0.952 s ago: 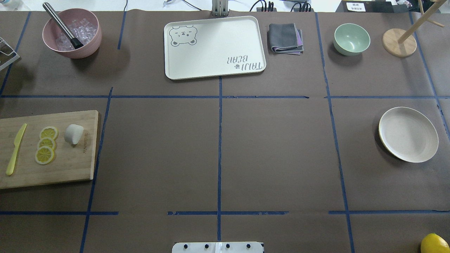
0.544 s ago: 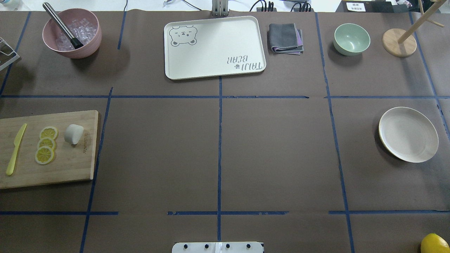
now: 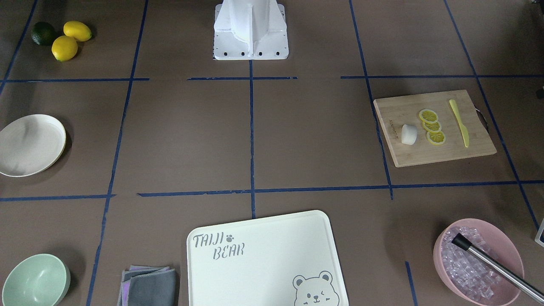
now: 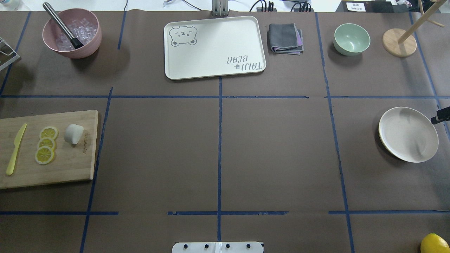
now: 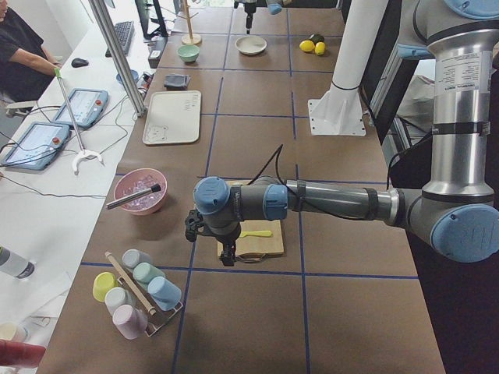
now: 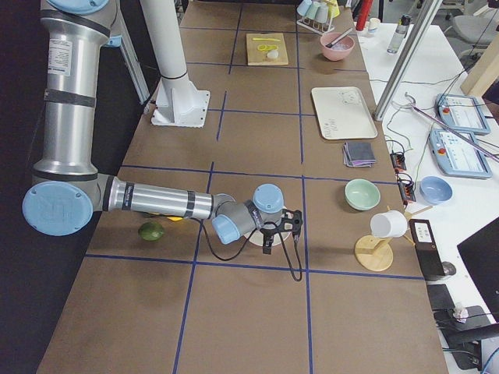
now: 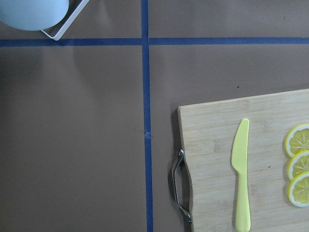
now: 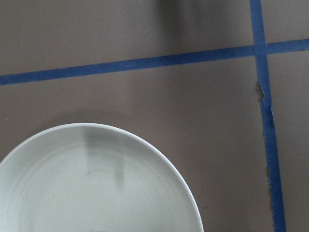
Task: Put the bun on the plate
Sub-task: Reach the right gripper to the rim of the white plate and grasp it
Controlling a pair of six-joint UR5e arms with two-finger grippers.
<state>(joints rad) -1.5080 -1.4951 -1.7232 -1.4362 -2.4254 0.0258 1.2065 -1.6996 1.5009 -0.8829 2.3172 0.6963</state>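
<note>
Bun (image 4: 74,134) on cutting board (image 4: 70,168), past lemon slices (image 4: 46,144) from left gripper (image 5: 227,256). Right gripper (image 6: 269,240) at plate (image 4: 407,154) rim. Both grippers are open and empty.

On my left the cutting board (image 4: 70,168) lies on the table (image 4: 274,151). On it, from its outer end inward, lie the knife (image 4: 15,149), a row of three lemon slices (image 4: 45,144) and the bun (image 4: 74,134), which is just beside the slices but not touching them. The plate (image 4: 407,134) sits far across on my right, well apart from the bun. Along the far edge, from my left to my right, stand the bowl of ice (image 4: 92,42) with a rod (image 4: 61,24) leaning in it, the tray (image 4: 211,52) in the middle, a folded cloth (image 4: 285,38) just beside the tray, the small bowl (image 4: 351,38) and a stand (image 4: 399,42). A lemon (image 4: 435,243) lies at the near right corner.
</note>
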